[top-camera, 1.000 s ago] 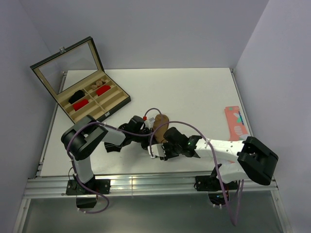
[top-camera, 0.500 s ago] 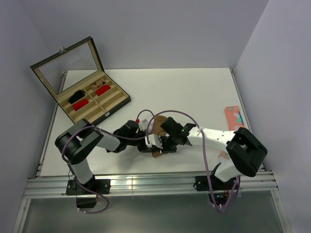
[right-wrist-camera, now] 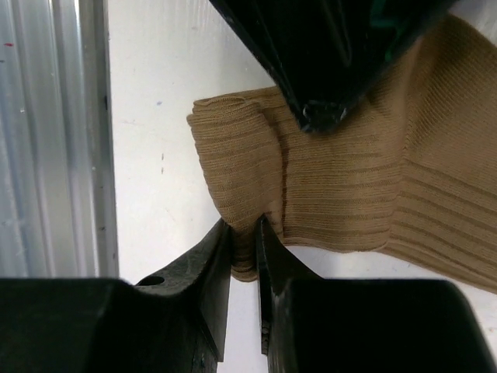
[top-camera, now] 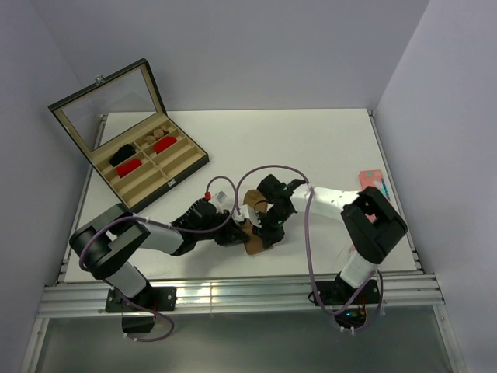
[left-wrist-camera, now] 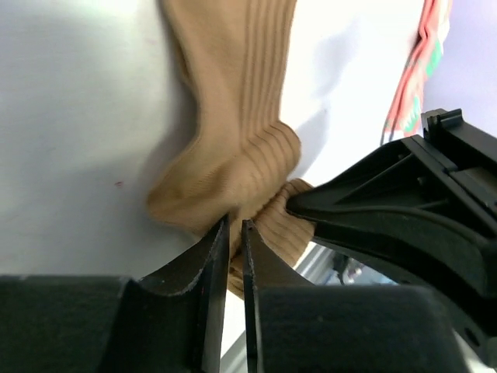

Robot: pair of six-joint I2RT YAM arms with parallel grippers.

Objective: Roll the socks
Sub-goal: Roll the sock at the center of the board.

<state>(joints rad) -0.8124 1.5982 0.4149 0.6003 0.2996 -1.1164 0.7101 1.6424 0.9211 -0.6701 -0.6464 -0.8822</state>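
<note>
The tan-brown sock (top-camera: 250, 223) lies on the white table near the front middle, between both grippers. In the left wrist view the tan sock (left-wrist-camera: 233, 116) is bunched and my left gripper (left-wrist-camera: 235, 225) is shut on its folded edge. In the right wrist view my right gripper (right-wrist-camera: 243, 229) is shut on a fold of the same tan sock (right-wrist-camera: 342, 194), with the left gripper's fingers (right-wrist-camera: 326, 62) just above. In the top view the left gripper (top-camera: 235, 235) and the right gripper (top-camera: 266, 233) meet at the sock. The black striped sock is not visible as a loose sock.
An open case (top-camera: 147, 159) with red and dark bundles stands at the back left. A coral-pink patterned sock (top-camera: 374, 186) lies at the right edge, partly behind the right arm. The table's metal front rail (right-wrist-camera: 54, 140) is close to the grippers.
Both grippers have turned but stayed nearly in place at the tan sock. The right arm has swung its elbow back and left, now covering part of the pink sock.
</note>
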